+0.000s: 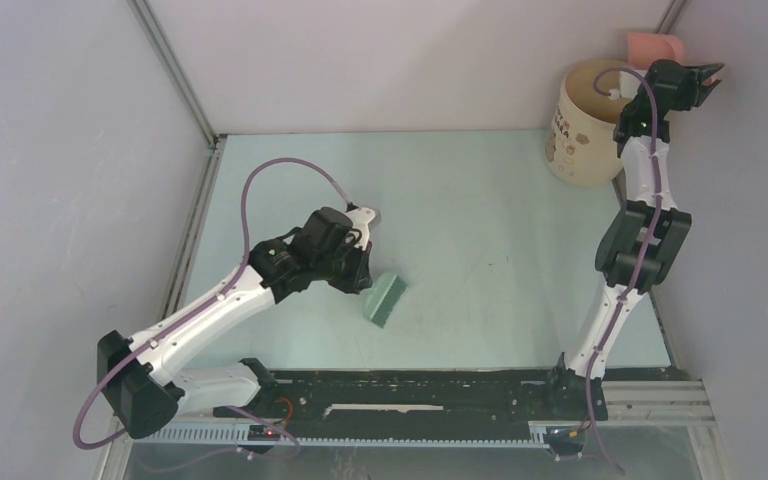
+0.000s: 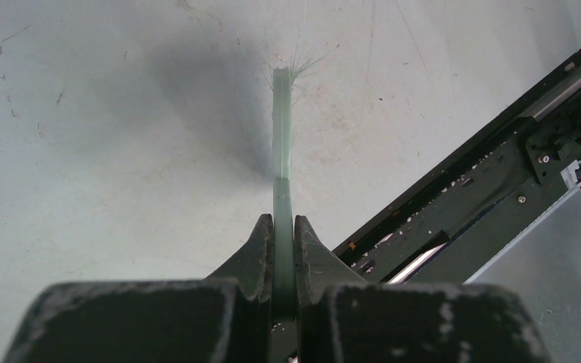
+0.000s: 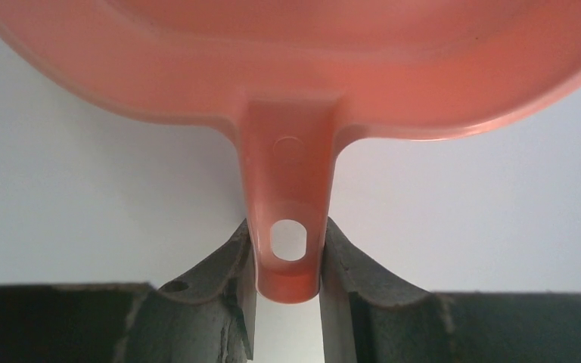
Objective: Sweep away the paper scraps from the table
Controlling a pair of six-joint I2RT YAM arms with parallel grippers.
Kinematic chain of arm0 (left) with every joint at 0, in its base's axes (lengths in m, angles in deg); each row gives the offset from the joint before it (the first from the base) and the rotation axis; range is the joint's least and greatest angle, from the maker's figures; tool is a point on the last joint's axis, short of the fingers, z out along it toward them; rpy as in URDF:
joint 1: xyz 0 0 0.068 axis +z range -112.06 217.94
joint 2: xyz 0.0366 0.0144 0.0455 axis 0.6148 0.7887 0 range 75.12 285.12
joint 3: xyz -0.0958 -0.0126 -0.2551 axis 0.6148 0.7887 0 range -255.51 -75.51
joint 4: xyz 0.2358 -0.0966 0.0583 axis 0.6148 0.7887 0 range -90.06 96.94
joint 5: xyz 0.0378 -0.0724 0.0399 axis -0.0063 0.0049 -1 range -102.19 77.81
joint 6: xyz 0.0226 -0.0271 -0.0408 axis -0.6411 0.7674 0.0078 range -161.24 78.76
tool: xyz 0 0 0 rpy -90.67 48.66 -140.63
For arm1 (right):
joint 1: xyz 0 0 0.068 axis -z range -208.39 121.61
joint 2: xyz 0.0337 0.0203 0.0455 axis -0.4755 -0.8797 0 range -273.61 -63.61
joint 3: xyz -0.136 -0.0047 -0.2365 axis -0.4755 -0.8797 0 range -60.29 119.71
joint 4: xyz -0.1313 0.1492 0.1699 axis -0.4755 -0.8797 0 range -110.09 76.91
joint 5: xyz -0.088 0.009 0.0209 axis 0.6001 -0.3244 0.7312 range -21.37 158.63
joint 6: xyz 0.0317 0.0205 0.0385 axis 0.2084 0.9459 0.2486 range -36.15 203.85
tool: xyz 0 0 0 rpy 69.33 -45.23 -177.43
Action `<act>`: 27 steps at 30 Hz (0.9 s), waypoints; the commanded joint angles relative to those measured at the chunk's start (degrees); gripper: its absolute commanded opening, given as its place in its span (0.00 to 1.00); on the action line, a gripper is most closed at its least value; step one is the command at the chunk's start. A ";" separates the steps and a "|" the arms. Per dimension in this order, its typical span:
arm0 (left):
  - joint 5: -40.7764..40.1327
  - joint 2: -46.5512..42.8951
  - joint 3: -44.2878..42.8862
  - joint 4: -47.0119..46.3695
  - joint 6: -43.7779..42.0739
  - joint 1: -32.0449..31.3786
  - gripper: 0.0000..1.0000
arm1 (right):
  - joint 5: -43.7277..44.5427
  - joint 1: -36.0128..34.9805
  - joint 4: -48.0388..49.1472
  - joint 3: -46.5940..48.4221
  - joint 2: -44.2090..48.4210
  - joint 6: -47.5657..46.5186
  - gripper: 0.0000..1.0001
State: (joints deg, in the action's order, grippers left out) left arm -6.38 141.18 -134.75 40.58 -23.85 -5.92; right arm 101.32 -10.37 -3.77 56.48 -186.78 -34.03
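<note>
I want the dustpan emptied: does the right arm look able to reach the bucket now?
Probably yes: the right gripper, shut on the dustpan by its handle, is up beside the bucket rim, and nothing shows between them.

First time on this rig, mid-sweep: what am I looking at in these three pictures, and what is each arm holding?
Two robot arms stand at the near edge of a pale green table. The wide picture looks down from above and behind them; the other two come from a camera on each wrist. The left tool is shut on a green hand brush, held low over the table. The right tool grips the handle of a pink dustpan, held up near the cream bucket at the far right. No paper scraps show on the table.
</note>
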 commanded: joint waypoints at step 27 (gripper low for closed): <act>-2.97 -1.75 -3.33 -5.68 2.38 1.19 0.00 | -35.56 -10.38 -70.62 -31.87 46.56 60.69 0.00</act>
State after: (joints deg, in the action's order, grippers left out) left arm -7.65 141.03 -137.92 39.55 -23.63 -5.83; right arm 82.87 -17.73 -54.02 32.38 -145.08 15.98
